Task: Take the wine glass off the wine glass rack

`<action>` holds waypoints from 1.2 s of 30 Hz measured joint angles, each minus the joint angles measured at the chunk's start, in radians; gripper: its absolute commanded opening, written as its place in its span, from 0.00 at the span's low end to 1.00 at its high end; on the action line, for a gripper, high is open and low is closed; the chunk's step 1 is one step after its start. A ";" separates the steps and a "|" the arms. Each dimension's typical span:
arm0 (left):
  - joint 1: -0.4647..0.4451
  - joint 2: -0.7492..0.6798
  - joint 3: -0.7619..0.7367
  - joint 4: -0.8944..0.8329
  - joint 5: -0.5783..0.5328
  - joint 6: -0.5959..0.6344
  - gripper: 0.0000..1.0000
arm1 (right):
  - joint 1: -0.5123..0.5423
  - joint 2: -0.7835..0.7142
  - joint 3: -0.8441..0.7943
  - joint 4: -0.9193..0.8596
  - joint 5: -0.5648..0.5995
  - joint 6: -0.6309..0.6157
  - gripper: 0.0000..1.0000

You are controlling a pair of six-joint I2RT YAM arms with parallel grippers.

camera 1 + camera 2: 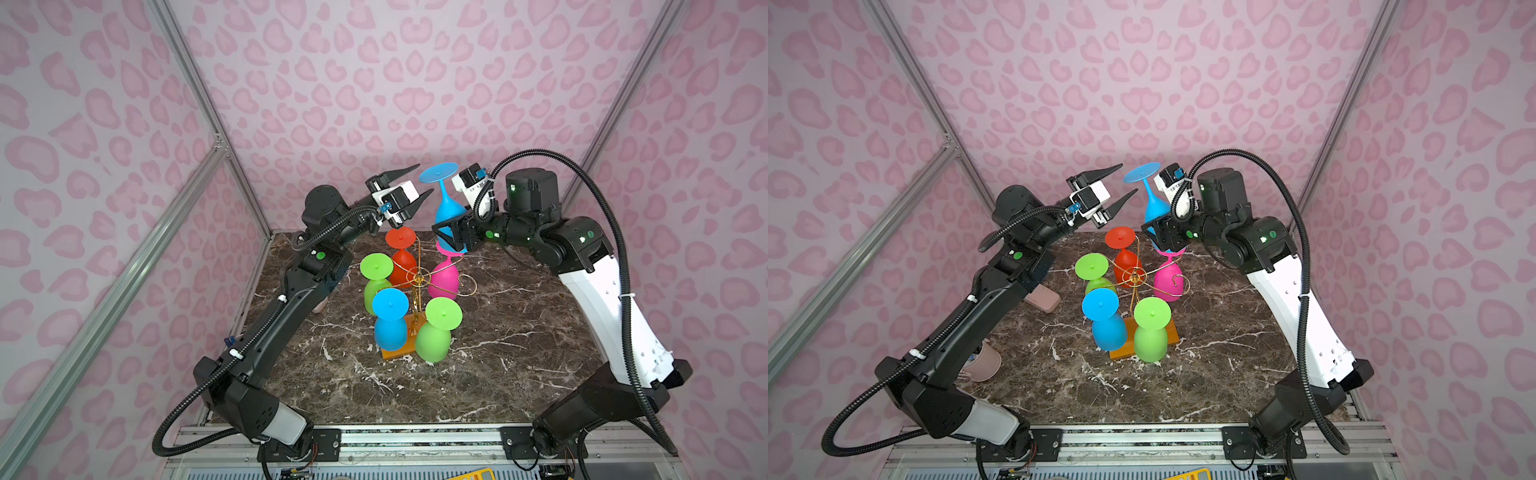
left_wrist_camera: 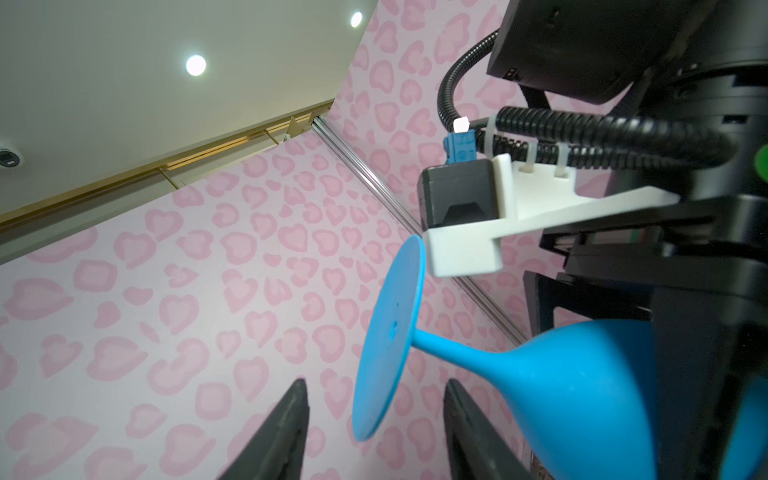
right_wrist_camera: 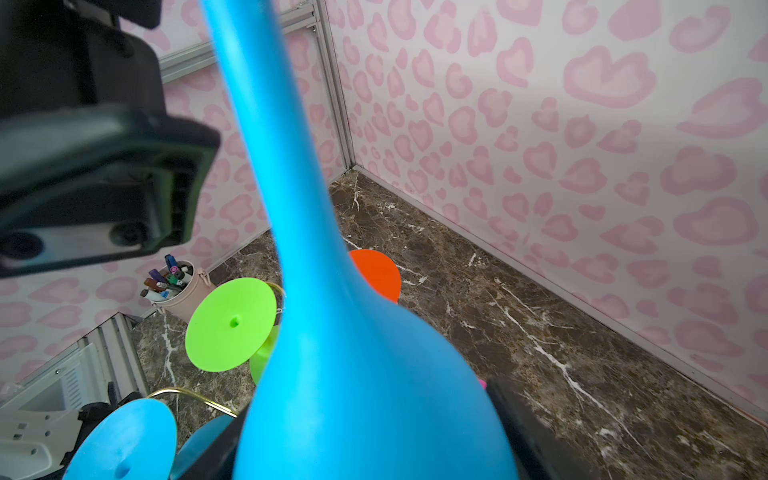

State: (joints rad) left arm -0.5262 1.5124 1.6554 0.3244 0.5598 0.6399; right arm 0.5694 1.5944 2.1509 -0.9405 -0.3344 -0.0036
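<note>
While right gripper (image 1: 451, 233) clamps the blue wine glass (image 1: 446, 207) aloft, left gripper (image 1: 420, 183) raised alongside, spread, empty.

A brown marble table (image 1: 519, 332) with white veins fills the floor of the booth. Pink walls (image 1: 374, 83) with darker pink heart-like spots close its back, left and right edges, with aluminium posts (image 1: 199, 95) at the back corners. A pink cup (image 3: 183, 291) full of pens stands by the left edge, partly hidden in a top view (image 1: 986, 362). A pink case (image 1: 1044, 300) lies farther back along that edge. Round ceiling lights (image 2: 195, 65) glow overhead.
</note>
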 measured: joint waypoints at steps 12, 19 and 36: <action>0.000 -0.001 0.000 -0.002 0.068 0.035 0.25 | 0.014 0.003 -0.014 -0.015 -0.015 0.000 0.38; 0.000 -0.005 -0.002 -0.007 0.076 0.056 0.09 | 0.026 0.000 -0.022 -0.012 -0.026 0.008 0.40; 0.023 -0.019 -0.020 -0.035 0.034 -0.015 0.03 | 0.024 -0.144 -0.209 0.157 -0.041 0.063 0.91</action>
State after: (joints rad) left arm -0.5034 1.4933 1.6352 0.2890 0.5934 0.6250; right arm 0.5934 1.4506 1.9419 -0.7834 -0.3752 0.0589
